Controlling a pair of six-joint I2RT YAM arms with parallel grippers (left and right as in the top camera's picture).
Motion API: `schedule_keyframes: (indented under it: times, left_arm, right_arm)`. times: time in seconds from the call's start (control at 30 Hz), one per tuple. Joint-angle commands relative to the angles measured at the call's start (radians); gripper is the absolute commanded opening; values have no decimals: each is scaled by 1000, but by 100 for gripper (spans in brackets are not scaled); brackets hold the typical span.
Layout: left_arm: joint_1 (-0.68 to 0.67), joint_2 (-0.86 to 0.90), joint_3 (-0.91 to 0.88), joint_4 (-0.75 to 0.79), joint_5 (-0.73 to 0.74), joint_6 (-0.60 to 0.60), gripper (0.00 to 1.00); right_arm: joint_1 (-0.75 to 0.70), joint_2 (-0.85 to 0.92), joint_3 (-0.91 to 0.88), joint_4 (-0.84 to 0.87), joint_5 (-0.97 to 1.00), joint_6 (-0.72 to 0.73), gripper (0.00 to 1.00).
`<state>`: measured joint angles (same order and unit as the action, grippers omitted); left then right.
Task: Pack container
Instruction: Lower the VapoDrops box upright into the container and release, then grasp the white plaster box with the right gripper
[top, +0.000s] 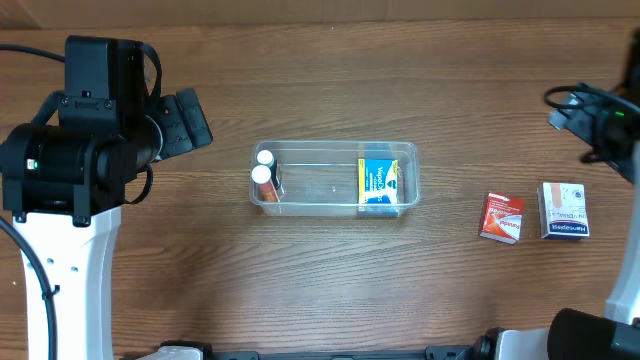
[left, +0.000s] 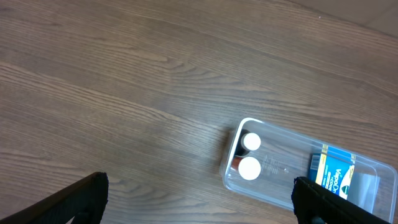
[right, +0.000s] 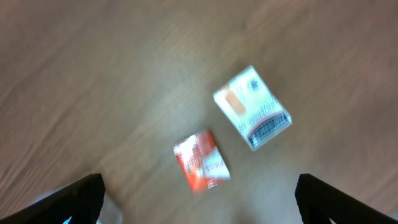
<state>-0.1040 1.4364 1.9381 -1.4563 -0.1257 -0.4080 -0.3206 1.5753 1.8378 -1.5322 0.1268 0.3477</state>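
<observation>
1. Overhead view: the clear container (top: 335, 147) lies on the wooden desk (top: 300, 290) near the centre, long axis running left to right.
2. Two white-capped bottles (top: 264, 166) stand upright, touching, at the left end inside the container. A blue-and-yellow box (top: 378, 184) stands at the right end inside it. The middle of the container is bare.
3. A red box (top: 502, 217) and a white box (top: 563, 210) lie flat on the desk to the right of the container, near each other but apart.
4. The left arm (top: 80, 150) is above the desk to the left of the container. The right arm (top: 600, 120) is at the right edge, near the white box.
5. Left wrist view: the left gripper (left: 199, 186) is spread wide and holds nothing, with only its two dark fingertips showing at the lower corners. The container (left: 283, 171) lies at the lower right, reaching behind and past the right fingertip, with the bottles (left: 250, 155) at its nearer end.
6. Right wrist view (blurred): the right gripper (right: 199, 186) is spread wide and holds nothing. The red box (right: 201, 162) and the white box (right: 252, 107) lie on the desk below it, apart from each other.
</observation>
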Motion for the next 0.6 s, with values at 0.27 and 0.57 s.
schedule_keyframes:
  times: [0.27,0.57]
  left_arm:
    - [6,3,6,9,-20,39,96]
    - [6,3,6,9,-20,47,100]
  right_arm:
    - [-137,-467,-474,-20,-219,-90,100]
    - [-138,-436,-604,217,-163,-145,100]
